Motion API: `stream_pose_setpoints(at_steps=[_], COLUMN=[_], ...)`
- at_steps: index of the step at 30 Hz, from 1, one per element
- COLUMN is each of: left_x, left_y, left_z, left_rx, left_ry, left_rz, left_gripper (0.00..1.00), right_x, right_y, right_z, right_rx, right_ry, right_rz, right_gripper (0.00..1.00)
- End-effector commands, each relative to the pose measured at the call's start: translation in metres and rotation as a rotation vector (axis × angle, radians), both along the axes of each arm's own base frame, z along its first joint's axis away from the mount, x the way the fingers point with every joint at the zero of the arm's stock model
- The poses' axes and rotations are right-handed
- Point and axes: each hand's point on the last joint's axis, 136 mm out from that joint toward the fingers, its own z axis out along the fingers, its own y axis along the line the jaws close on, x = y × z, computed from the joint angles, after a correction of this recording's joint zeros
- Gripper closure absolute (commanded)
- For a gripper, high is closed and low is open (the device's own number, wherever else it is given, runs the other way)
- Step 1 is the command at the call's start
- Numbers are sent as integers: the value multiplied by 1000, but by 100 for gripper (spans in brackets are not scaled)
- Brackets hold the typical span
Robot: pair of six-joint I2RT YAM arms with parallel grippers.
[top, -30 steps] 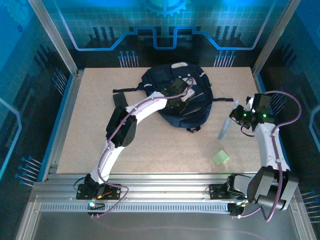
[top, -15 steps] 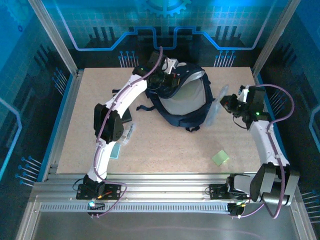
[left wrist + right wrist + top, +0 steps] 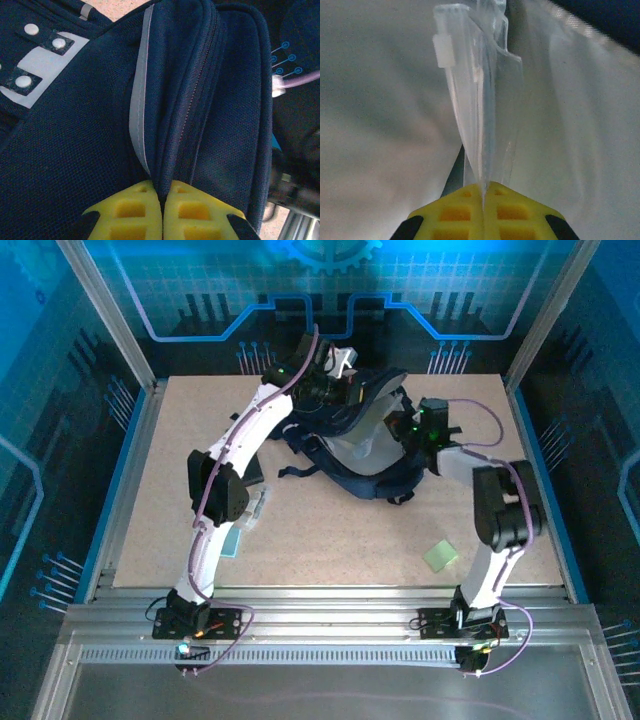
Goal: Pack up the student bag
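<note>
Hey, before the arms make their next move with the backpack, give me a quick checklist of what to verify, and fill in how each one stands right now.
1. Grip of the left hand on the student bag rim beside the zipper: ok, shut on fabric.
2. Bag mouth open, pale lining exposed: ok.
3. Grip of the right hand on the clear plastic pouch: ok, shut on its edge.
4. Pouch inside the lining: ok.
5. Pouch seated on the bag's bottom: cannot tell.
6. Everything packed: not ok, green pad lies on the table.
</note>
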Motion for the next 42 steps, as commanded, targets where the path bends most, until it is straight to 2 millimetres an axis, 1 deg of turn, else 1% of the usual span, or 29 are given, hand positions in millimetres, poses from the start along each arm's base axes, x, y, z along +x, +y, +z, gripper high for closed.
stream_pose_setpoints(at_steps=[1, 3, 7, 9, 12, 14, 15, 16, 18, 20, 22, 24, 25, 26, 29, 33, 34, 35, 36, 38, 39, 40, 41, 42], left_x=[11, 13, 8, 4, -1, -3, -3, -3, 1, 6, 8, 11, 12, 14, 14, 11, 11, 9, 8, 2, 0, -4, -8, -11], left_y=[-14, -18, -26, -29, -31, -32, -31, -31, -29, -29, -31, -33, -34, -35, -37, -37, -35, -33, -28, -17, -8, 1, 11, 22], left_z=[59, 55, 55, 59, 68, 73, 74, 74, 71, 65, 57, 49, 46, 43, 36, 27, 23, 21, 19, 14, 12, 10, 12, 10], left_rx=[-153, -172, -222, -242, -257, -260, -259, -258, -255, -259, -266, -271, -274, -275, -275, -255, -246, -237, -224, -183, -162, -141, -127, -110], left_ry=[-142, -126, -81, -77, -86, -91, -94, -98, -107, -110, -98, -83, -75, -68, -51, -42, -41, -40, -37, -46, -54, -60, -76, -80], left_rz=[-40, -45, -73, -87, -100, -102, -100, -98, -79, -66, -62, -60, -61, -60, -57, -47, -39, -28, -10, 23, 45, 66, 86, 110], left_gripper=[100, 100, 100, 100, 100, 100, 100, 100, 100, 100, 100, 100, 100, 100, 100, 100, 92, 73, 56, 32, 23, 11, 1, 1], right_x=[39, 50, 66, 74, 79, 79, 80, 80, 77, 65, 50, 32, 18, 7, -21, -57, -65, -73, -80, -95, -101, -109, -116, -123], right_y=[18, 32, 48, 56, 59, 55, 53, 50, 45, 38, 24, 6, -7, -19, -50, -80, -86, -88, -89, -88, -86, -84, -81, -78], right_z=[27, 26, 15, 1, -21, -29, -29, -30, -28, -23, -13, 0, -2, 0, 11, 25, 30, 34, 38, 45, 46, 47, 47, 45], right_rx=[136, 155, 143, 139, 111, 85, 70, 55, 20, -18, -61, -106, -136, -148, -154, -251, -289, -333, -367, -445, -469, -489, -504, -513], right_ry=[-146, -185, -194, -162, -96, -77, -68, -48, 11, 42, 40, 45, 79, 81, 74, 111, 116, 115, 115, 120, 131, 139, 146, 159], right_rz=[-76, -96, -179, -211, -277, -313, -321, -319, -266, -245, -247, -254, -264, -274, -269, -212, -196, -167, -143, -68, -36, 0, 39, 66], right_gripper=[100, 100, 100, 100, 100, 100, 96, 88, 61, 45, 35, 31, 28, 27, 27, 23, 21, 20, 20, 17, 13, 7, 0, 0])
